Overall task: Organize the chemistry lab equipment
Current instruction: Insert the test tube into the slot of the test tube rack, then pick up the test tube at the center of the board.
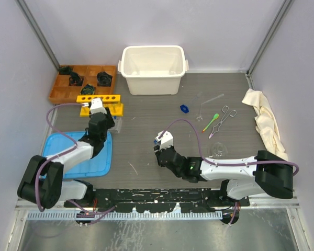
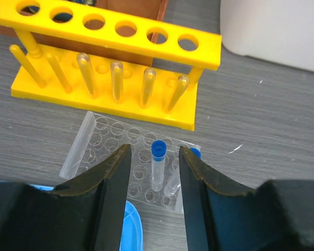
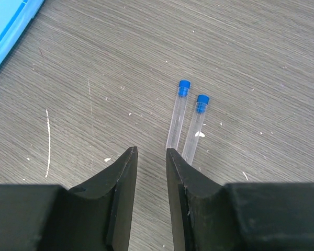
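Note:
In the left wrist view my left gripper [image 2: 154,149] is open around a blue-capped clear tube [image 2: 158,166] that stands upright in a clear holed tray [image 2: 102,144], with a gap on each side. A second capped tube [image 2: 191,159] leans beside it. Behind stands the yellow tube rack [image 2: 110,31] with empty holes and a row of yellow pegs. My right gripper [image 3: 150,150] is open and empty just above the table. Two capped tubes [image 3: 178,112] lie side by side ahead of its right finger. Metal forceps [image 1: 222,117], a green spoon [image 1: 211,121] and a flask [image 1: 218,150] lie at the right.
A white bin [image 1: 153,68] stands at the back centre, and an orange tray of black parts [image 1: 60,89] at the back left. A blue tray [image 1: 107,157] lies under the left arm. A cream cloth [image 1: 264,123] lies by the right wall.

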